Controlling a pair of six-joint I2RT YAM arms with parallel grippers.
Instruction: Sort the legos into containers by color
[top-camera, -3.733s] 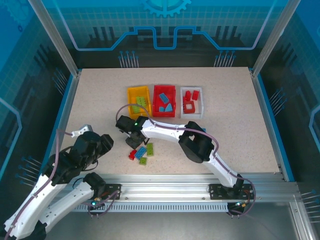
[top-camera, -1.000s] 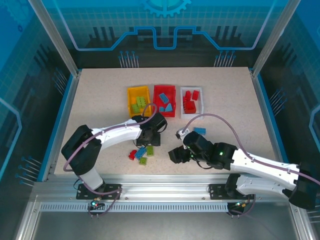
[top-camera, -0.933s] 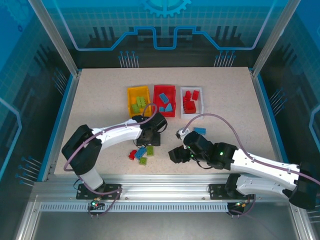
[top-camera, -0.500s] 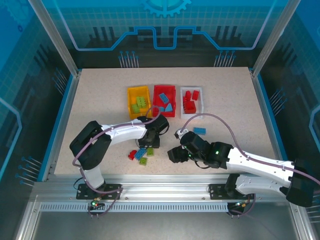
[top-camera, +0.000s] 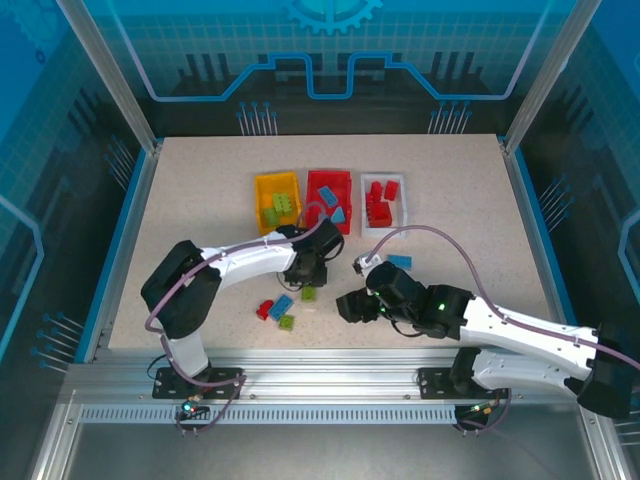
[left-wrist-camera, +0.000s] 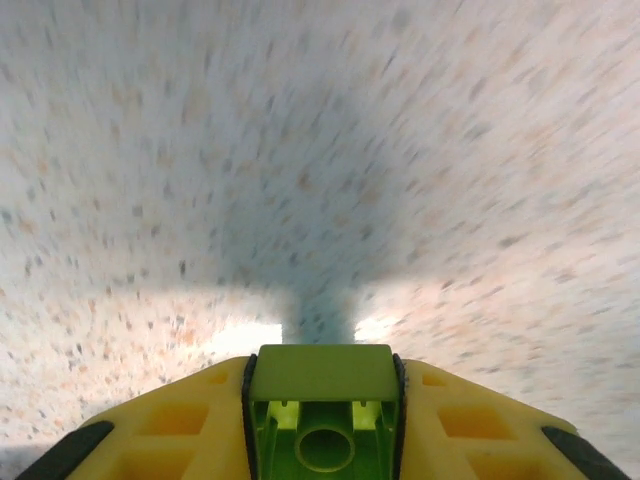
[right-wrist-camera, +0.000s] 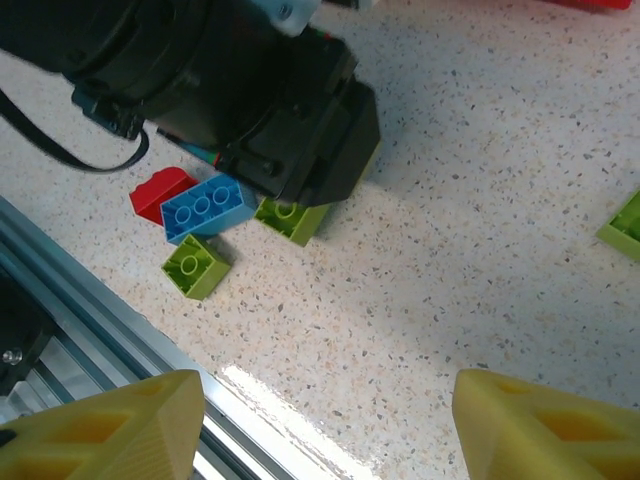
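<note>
Clamping a green lego (left-wrist-camera: 322, 375), left fingers (left-wrist-camera: 165, 425) sit cropped.

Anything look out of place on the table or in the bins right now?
Nothing is spilled or tipped. Two strays: a blue brick and a green brick lie on the table, well right of the loose pile. The bins look unmixed: green bricks in the yellow bin, blue in the red bin, red in the white bin.

Matt speckled stone-look table (top-camera: 200, 190), glossy smooth plastic legos (right-wrist-camera: 207, 208), shiny plastic containers (top-camera: 259, 200), brushed grooved metal rail (top-camera: 330, 383)
</note>
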